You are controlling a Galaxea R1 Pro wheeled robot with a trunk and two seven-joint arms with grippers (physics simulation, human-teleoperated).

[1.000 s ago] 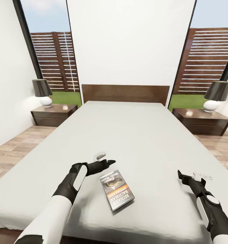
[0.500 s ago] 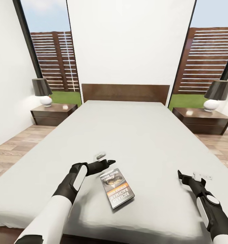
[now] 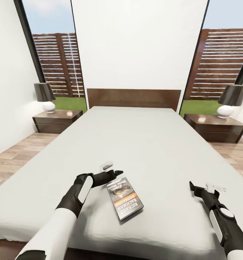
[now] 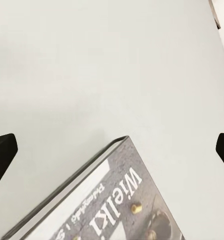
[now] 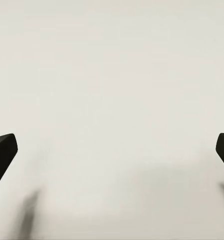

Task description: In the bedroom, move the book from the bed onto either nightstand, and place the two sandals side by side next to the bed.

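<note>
The book [image 3: 124, 199], a dark-covered paperback with an orange band, lies flat on the pale grey mattress of the bed [image 3: 143, 144] near its foot end. My left gripper [image 3: 118, 172] hovers open just beyond the book's far corner. In the left wrist view the book [image 4: 107, 200] lies below the spread fingertips [image 4: 2, 155]. My right gripper [image 3: 192, 186] is open over bare mattress to the book's right, and its fingertips [image 5: 2, 150] have nothing between them. One nightstand [image 3: 56, 121] stands left of the headboard, the other nightstand [image 3: 215, 128] right. The sandals are out of view.
Each nightstand carries a lamp [image 3: 45, 97] with a dark shade; the right lamp [image 3: 230, 101] matches it. Wood-plank floor [image 3: 13, 159] runs along both sides of the bed. Tall windows flank the white wall behind the headboard [image 3: 133, 98].
The whole view has shifted slightly, and the book now sits a little closer to my left gripper. Both grippers remain open in the same pose.
</note>
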